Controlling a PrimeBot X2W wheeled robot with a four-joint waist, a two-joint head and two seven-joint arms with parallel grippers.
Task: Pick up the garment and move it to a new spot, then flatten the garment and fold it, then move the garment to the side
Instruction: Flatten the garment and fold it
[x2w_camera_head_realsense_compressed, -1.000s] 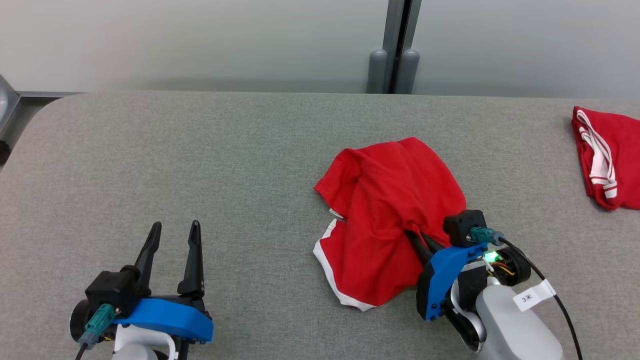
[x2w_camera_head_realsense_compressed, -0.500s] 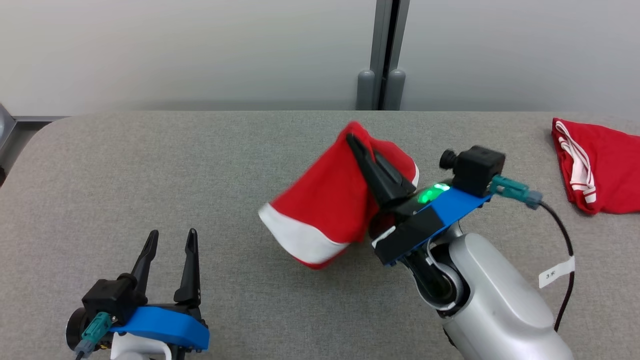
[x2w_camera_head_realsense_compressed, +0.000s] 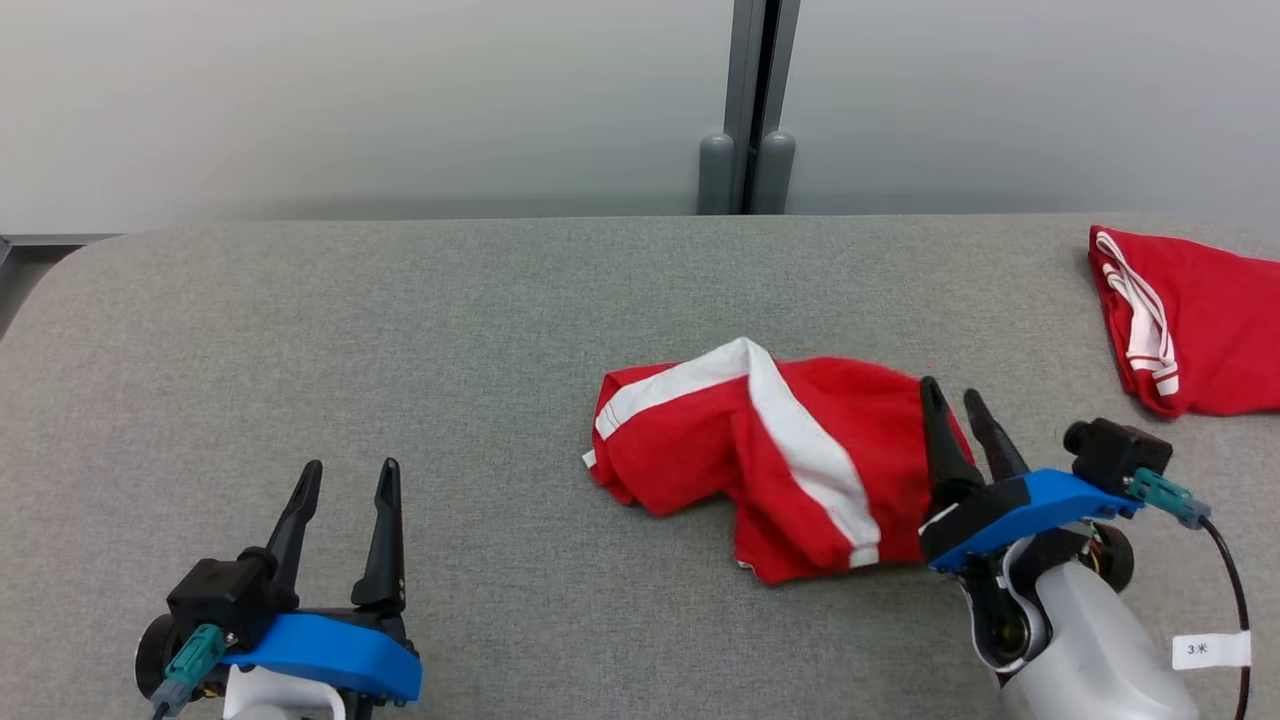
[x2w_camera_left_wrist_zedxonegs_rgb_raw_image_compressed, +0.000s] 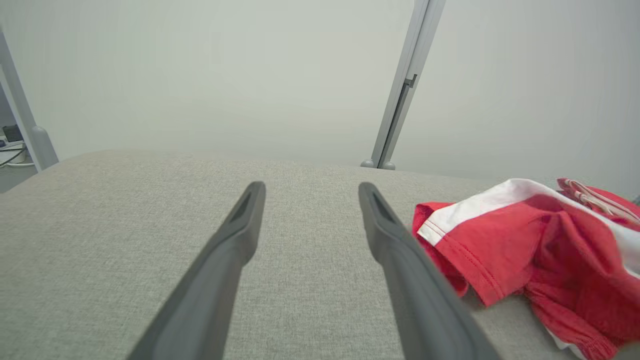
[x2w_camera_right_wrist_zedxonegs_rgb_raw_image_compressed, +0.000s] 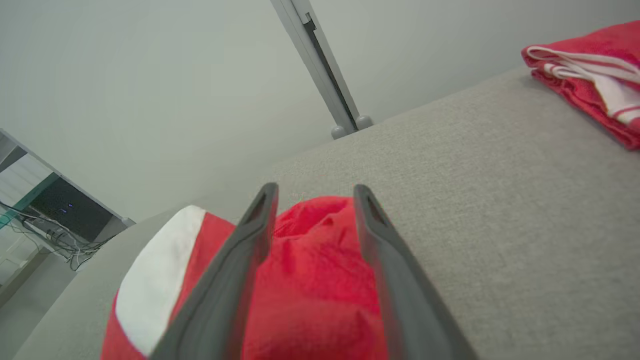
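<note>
A: Look at the garment (x2w_camera_head_realsense_compressed: 700, 460) — bunched up on the grey surface (x2w_camera_head_realsense_compressed: 400, 320), a little right of the middle. Flat yet?

B: Not flat. Folded over itself, with the white stripe (x2w_camera_head_realsense_compressed: 800, 440) twisted across the top.

A: And the right claw (x2w_camera_head_realsense_compressed: 951, 392)?

B: Parted, right at the cloth's right edge, pinching nothing. Looks like time to flatten.

A: And the left claw (x2w_camera_head_realsense_compressed: 351, 466)?

B: Wide too, holding nothing, well apart from the cloth, off on the left side.

A: So how to do it well?

B: Find two corners or an edge first, not a fat lump in the middle. Bring the left claw over to the left end. Pinch just one layer with each claw, low and close to the surface. Then pull apart gently and lay down smooth.

A: Anything to watch for?

B: Never grab two layers at once — likely to hide a fold inside. Also keep clear of the other red pile (x2w_camera_head_realsense_compressed: 1200, 330) at the far right.
</note>
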